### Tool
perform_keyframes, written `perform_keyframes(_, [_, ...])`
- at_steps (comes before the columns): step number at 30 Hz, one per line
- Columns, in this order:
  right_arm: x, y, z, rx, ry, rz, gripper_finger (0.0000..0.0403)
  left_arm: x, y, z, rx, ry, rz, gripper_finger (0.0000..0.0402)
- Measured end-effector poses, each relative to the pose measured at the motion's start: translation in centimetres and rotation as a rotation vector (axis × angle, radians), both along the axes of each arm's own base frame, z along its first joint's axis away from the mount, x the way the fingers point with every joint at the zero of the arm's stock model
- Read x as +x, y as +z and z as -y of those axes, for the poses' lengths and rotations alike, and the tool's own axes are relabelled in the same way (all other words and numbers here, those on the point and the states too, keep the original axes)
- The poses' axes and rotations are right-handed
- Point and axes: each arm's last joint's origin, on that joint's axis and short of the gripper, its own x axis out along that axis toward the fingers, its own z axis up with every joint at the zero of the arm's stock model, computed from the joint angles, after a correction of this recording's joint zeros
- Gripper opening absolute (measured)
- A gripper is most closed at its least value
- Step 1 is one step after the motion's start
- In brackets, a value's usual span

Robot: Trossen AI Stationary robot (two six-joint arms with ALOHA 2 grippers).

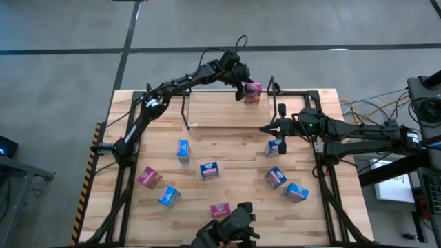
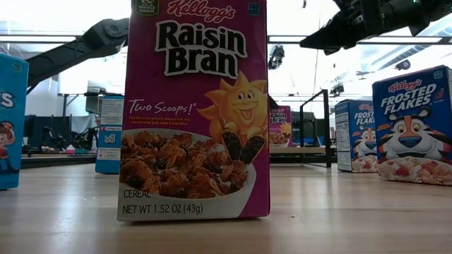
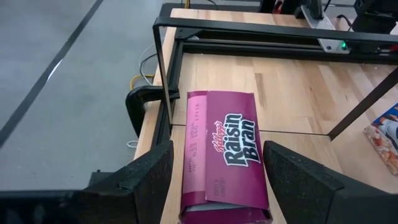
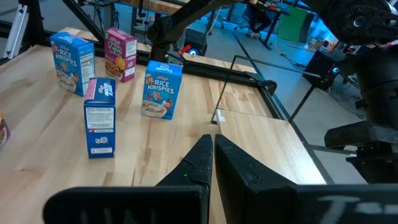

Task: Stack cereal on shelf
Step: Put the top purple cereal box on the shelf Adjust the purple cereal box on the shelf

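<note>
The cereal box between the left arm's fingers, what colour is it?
Magenta-pink, a Raisin Bran box with white lettering. The left wrist view shows it best, lying between the left gripper fingers.

Pale wood table (image 1: 227,148), black tube frame (image 1: 324,93) edging it. Black-and-yellow hazard strip (image 1: 88,189) along table's left edge. Grey concrete floor (image 1: 69,27) around, dark seam lines across it. Tangle of cables (image 1: 368,110) off table's right edge, by far corner. Black clamp (image 3: 140,106) gripping table edge. Cluttered workshop behind, bright ceiling lights (image 2: 296,42).
</note>
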Motion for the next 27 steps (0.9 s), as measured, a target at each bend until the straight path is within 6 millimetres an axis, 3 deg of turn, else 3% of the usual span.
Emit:
perform_keyframes(8, [0.0,0.1,0.0,0.012,-0.005,0.004,0.0009,-0.7,2.4,0.6,0.015,-0.015,0.025,0.0231])
perform_keyframes(14, [0.1,-0.1,0.6,0.028,-0.203,-0.003,0.0009,-2.1,5.6,2.0,-0.007,-0.056,0.025,0.0231])
perform_keyframes(21, [1.0,-0.2,1.1,0.069,-0.332,-0.021,0.0009,-3.9,10.0,5.6,-0.057,-0.179,0.026,0.0231])
perform_keyframes(27, [2.6,-0.4,1.5,0.138,-0.360,-0.051,0.0009,-4.9,12.3,9.4,-0.084,-0.265,0.014,0.0231])
